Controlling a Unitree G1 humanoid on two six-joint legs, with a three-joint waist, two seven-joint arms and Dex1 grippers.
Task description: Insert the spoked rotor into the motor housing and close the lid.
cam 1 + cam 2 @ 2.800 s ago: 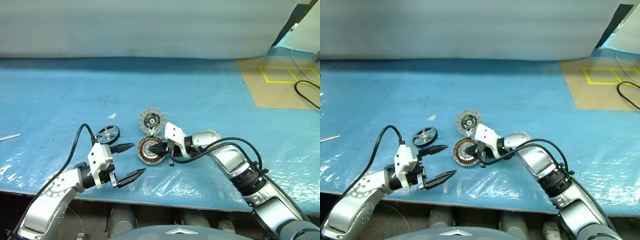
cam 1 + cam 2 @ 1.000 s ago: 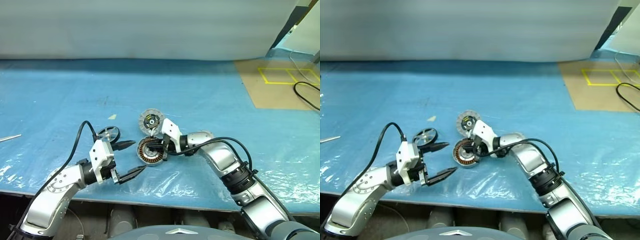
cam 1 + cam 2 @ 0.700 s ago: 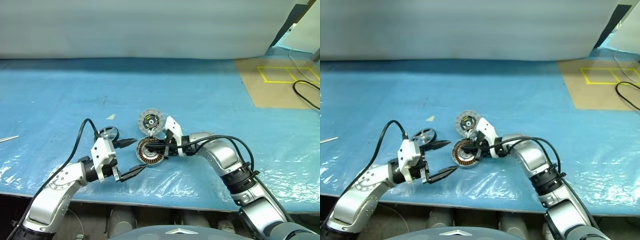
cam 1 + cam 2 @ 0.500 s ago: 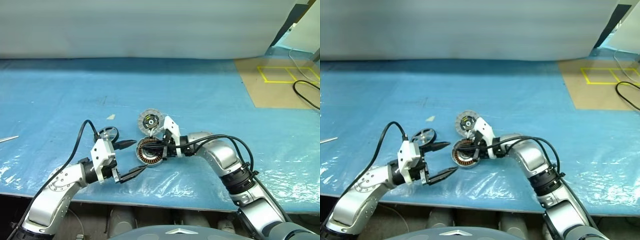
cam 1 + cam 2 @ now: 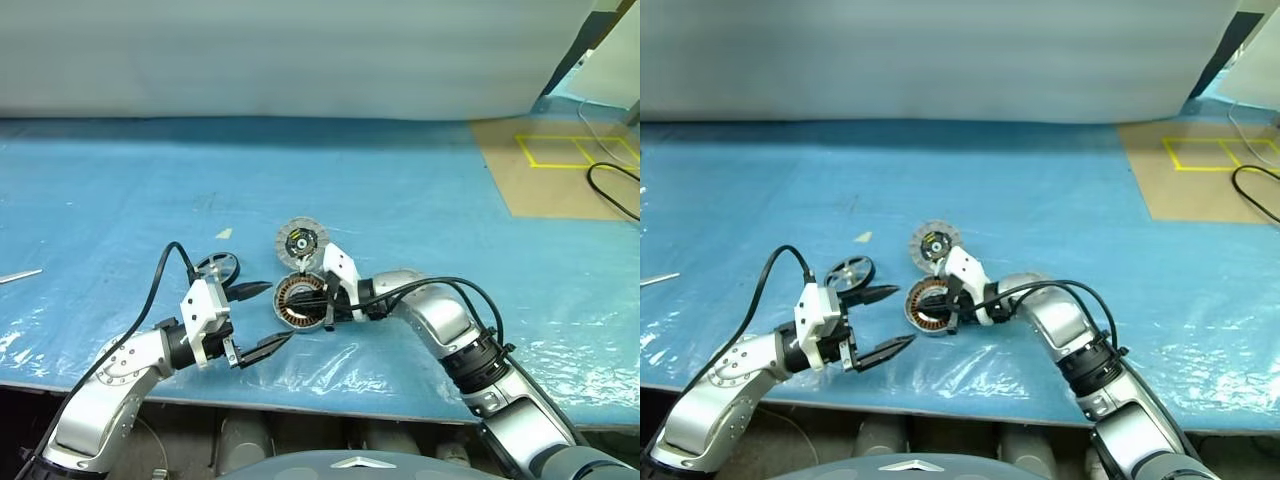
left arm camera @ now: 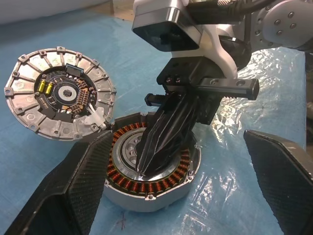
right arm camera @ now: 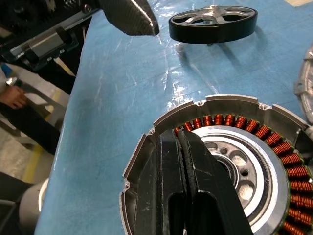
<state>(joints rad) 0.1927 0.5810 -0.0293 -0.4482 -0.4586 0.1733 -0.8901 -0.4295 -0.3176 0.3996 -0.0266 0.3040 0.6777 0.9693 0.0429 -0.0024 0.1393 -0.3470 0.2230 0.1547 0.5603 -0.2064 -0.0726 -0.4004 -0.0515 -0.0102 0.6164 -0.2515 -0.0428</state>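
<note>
1. The blue table (image 5: 420, 190) is slippery plastic, so parts could slide.
2. The right gripper (image 6: 164, 147), fingers pressed together, pokes into the motor cup (image 5: 300, 302) and could scratch its copper wires.
3. The left gripper (image 5: 258, 318), fingers wide apart, holds nothing.
4. The lid (image 5: 302, 242) touches the cup's far edge and could get bumped.
5. The spoked wheel (image 5: 217, 268) waits left of the cup.

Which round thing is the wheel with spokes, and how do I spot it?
On the blue table cover, three round parts lie close together. The spoked rotor is the leftmost, beside the open left end effector. Unlike the copper-wound motor housing and the white-segmented lid, you can see through it between silver spokes.
</note>
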